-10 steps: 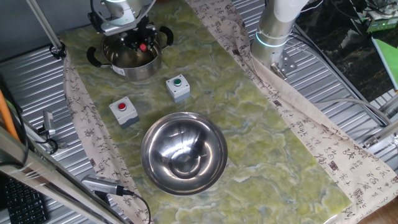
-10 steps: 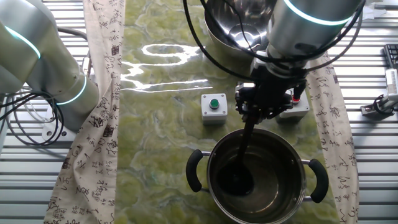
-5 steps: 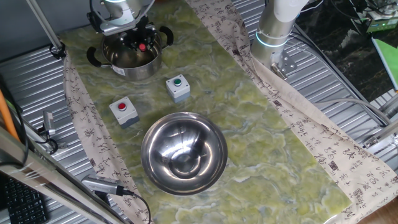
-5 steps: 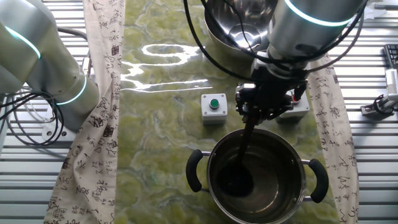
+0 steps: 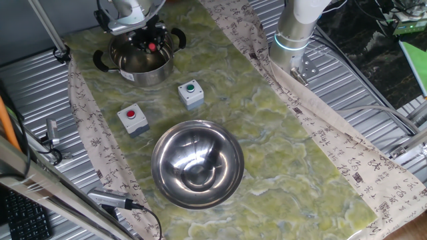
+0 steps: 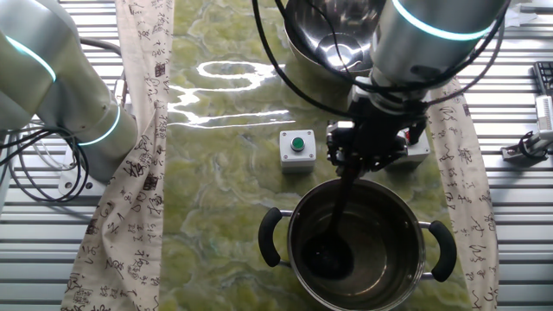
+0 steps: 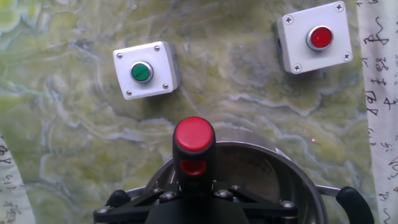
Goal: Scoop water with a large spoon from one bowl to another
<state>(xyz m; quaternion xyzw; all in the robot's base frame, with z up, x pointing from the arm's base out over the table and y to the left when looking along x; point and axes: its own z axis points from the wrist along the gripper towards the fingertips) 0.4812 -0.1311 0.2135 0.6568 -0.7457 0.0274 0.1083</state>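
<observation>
Hand view: large spoon's red end (image 7: 193,140), lower centre, above steel pot rim (image 7: 249,152). Green-button box (image 7: 146,70) upper left; red-button box (image 7: 315,36) upper right. Green marbled table (image 7: 62,124).

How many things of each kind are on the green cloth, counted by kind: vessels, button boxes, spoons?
Steel vessels: 2, the pot and the wide bowl.
Button boxes: 2, one green-button box, one red-button box.
Spoons: 1, the large spoon, held by the gripper.
Total: 5.

silver arm (image 6: 432,39), teal ring, black pincer (image 6: 367,149).
</observation>
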